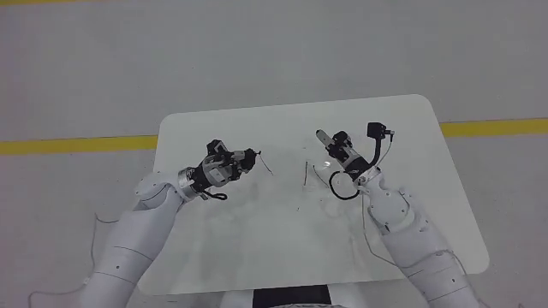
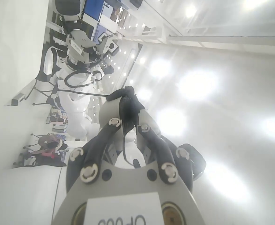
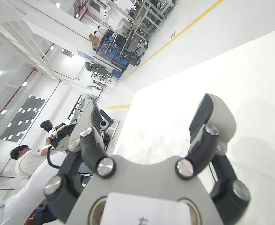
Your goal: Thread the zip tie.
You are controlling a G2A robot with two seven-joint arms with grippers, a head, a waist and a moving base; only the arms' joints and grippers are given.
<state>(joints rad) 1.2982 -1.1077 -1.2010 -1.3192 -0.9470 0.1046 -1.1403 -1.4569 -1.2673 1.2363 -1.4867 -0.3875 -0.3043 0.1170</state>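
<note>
**Top view.** A white, round-cornered table [image 1: 257, 248] carries both arms. The left gripper [image 1: 248, 156] sits over the table's left half. A thin black plastic zip tie [image 1: 266, 167] sticks out of it, slanting toward the table's middle. The right gripper [image 1: 334, 141] is over the right half, well apart from the tie. Between the two grippers is a second short, thin dark strip [image 1: 306, 173]. Whether it is another tie cannot be told.

**Left wrist view.** The left gripper [image 2: 125, 97] has its fingers pressed together, pinching one end of the zip tie [image 2: 81, 92]. The tie runs out straight and unlooped toward the other arm. Which end is held, head or tail, cannot be made out.

**Right wrist view.** The right gripper [image 3: 151, 111] is spread wide. Its ribbed fingers [image 3: 199, 115] have nothing between them, and it is above the table [image 3: 221, 76].

**Step in hand.** Judging by this, the tie is secured in one gripper but threading has not begun, since no loop is formed. The next move probably calls for the empty right gripper to close on the free end. That end would then be bent round and lined up with the small slot in the head. This needs fine alignment, because the strip is slender and springy.
</note>
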